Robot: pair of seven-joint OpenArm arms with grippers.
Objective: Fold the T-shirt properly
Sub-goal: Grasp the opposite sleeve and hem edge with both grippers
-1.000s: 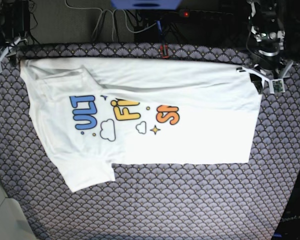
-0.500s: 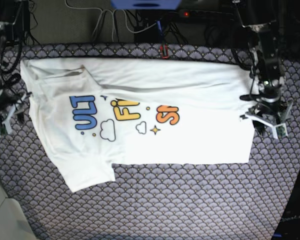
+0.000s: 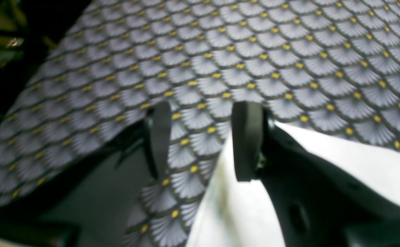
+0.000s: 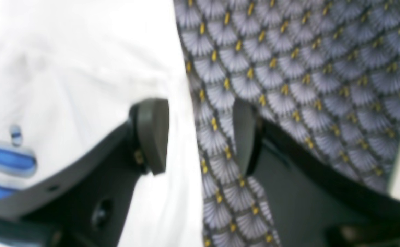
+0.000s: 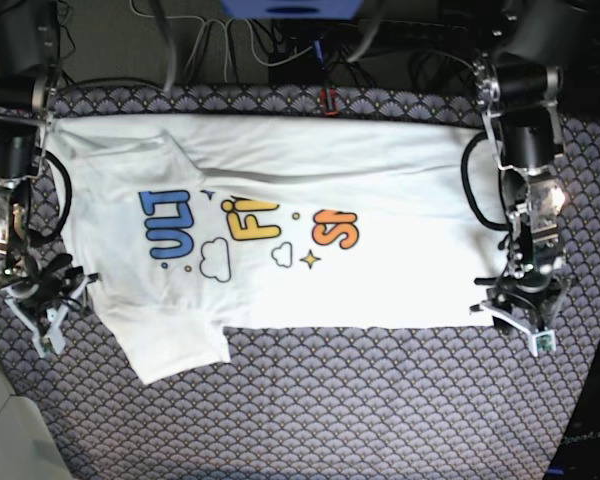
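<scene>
The left gripper (image 5: 518, 325) hangs with its two fingers spread and nothing between them, right at the lower corner of the T-shirt (image 5: 310, 240) on the base view's right side. In the left wrist view one dark pad (image 3: 246, 140) sits at the edge of the white cloth while the other pad lies over the bare patterned tablecloth (image 3: 255, 51), so the cloth's corner falls partly inside the gap; whether the fingers touch the fabric cannot be told. The right gripper (image 5: 48, 318) is likewise spread and holds nothing, low at the shirt's opposite edge on the base view's left, beside the lower sleeve. In the right wrist view one pad (image 4: 153, 133) is over the white cloth near the blue print, the other over the tablecloth, with the shirt's edge running between them; the view is blurred. The T-shirt lies flat and sideways on the grey-purple fan-patterned tablecloth, print facing up, with its far side folded over so a plain white panel covers part of the lettering. Dark cables (image 5: 280, 45) and equipment lie beyond the far edge of the table.
</scene>
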